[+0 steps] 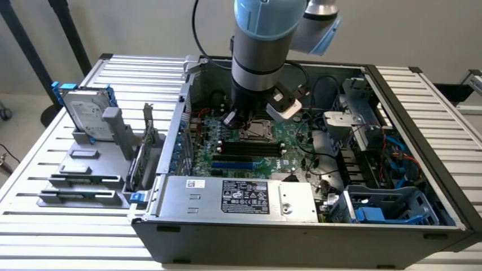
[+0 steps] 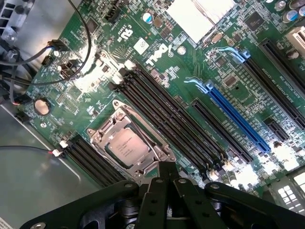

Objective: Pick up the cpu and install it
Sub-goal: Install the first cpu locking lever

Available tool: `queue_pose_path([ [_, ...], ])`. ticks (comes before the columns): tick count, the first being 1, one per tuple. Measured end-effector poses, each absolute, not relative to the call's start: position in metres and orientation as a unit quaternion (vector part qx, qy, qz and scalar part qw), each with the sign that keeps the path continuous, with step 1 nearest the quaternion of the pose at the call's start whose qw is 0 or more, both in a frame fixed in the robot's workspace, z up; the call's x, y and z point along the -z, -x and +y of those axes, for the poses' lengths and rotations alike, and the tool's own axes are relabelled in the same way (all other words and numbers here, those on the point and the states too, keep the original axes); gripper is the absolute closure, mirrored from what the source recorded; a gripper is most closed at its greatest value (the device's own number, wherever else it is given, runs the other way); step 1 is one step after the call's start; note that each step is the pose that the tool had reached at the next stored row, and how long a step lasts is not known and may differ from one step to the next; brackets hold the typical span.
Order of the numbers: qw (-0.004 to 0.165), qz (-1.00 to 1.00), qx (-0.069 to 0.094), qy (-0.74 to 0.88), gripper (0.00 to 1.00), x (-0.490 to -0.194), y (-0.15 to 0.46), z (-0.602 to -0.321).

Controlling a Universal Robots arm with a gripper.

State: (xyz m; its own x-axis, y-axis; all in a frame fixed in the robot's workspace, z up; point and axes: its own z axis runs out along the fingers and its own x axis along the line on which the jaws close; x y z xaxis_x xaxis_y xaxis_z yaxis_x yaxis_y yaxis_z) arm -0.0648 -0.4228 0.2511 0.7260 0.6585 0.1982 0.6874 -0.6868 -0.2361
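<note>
The cpu (image 2: 125, 148) is a small square chip with a silver top. It lies flat in the metal-framed socket (image 2: 102, 136) on the green motherboard (image 2: 157, 62), between two banks of black memory slots. My gripper (image 2: 167, 167) hovers just above and beside the socket, its black fingers pressed together with nothing between them. In the exterior view the arm (image 1: 260, 51) reaches down into the open computer case (image 1: 421, 186), and the socket (image 1: 260, 130) sits just below the wrist.
Loose black cables (image 2: 28, 71) run beside the motherboard near the socket. A silver power supply (image 1: 241, 195) lies along the case's front. On the exterior view's left, a hard drive with blue rails (image 1: 83, 110) stands upright in a grey tray (image 1: 83, 169).
</note>
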Motion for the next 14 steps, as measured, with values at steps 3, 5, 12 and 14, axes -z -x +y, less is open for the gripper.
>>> queue_pose_path([
  [3,0.148,-0.367,0.049,0.917,0.89,-0.2495,0.0671,-0.4227],
  [5,0.148,-0.367,0.049,0.917,0.89,-0.2483,0.0682,-0.4227],
  [12,0.148,-0.367,0.049,0.917,0.89,-0.2428,0.0715,-0.4227],
  [14,0.148,-0.367,0.049,0.917,0.89,-0.2411,0.0726,-0.4227],
])
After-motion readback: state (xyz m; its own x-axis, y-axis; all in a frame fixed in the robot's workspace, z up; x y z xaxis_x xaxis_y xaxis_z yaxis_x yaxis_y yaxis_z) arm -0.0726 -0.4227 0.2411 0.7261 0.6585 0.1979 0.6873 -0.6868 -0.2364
